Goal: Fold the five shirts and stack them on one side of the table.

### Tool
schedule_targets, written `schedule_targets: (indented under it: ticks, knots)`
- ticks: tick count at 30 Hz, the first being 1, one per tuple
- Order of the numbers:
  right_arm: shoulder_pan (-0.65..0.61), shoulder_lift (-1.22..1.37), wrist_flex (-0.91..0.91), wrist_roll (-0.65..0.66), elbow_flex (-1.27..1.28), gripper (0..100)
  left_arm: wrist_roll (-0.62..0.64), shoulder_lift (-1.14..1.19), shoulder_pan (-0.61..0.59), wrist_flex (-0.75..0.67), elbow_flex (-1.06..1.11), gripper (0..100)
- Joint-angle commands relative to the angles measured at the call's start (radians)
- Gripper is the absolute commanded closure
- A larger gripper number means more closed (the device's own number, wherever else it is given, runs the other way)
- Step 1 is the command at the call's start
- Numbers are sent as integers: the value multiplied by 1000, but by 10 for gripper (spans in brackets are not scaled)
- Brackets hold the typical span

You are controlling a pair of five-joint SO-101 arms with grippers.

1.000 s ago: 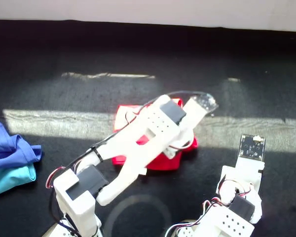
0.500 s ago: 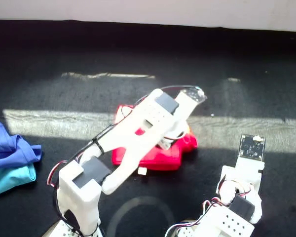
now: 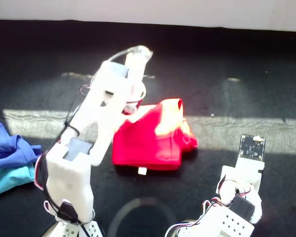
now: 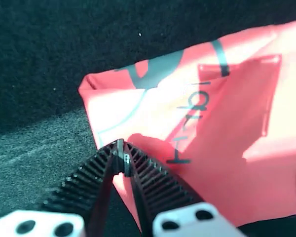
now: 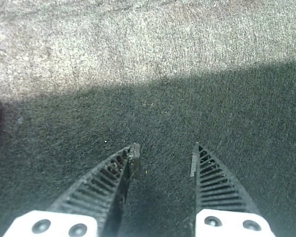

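A red shirt [image 3: 150, 140] lies partly folded at the table's middle, with printed lines on it in the left wrist view [image 4: 222, 123]. My left gripper [image 4: 121, 157] is shut above the shirt's far left corner, which it does not hold. In the high view that gripper [image 3: 132, 109] hangs from the tall left arm above this corner. A blue shirt [image 3: 10, 145] lies bunched on a teal shirt [image 3: 10, 178] at the table's left edge. My right gripper [image 5: 163, 160] stands open over bare dark table; its arm [image 3: 239, 197] sits at the near right.
The dark table [image 3: 222, 74] has a band of sunlight [image 3: 54, 123] across its middle. A pale wall [image 3: 187, 10] runs along the far edge. Open surface lies behind and to the right of the red shirt.
The left arm has swung from over the red shirt's right side back to its far left corner and come down slightly. The shirt now shows uncovered, with a sunlit fold.
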Motion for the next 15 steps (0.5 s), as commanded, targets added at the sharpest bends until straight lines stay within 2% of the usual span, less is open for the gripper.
schedule_targets:
  ticks: [1, 6, 15]
  knots:
    - [-1, -13, 7, 3, 134, 828, -3, 48, -7, -29, -15, 991]
    - [-1, -13, 7, 3, 134, 828, -2, 113, -67, -110, -56, 991]
    - [-1, -13, 7, 3, 133, 828, 2, 147, -177, -110, -61, 991]
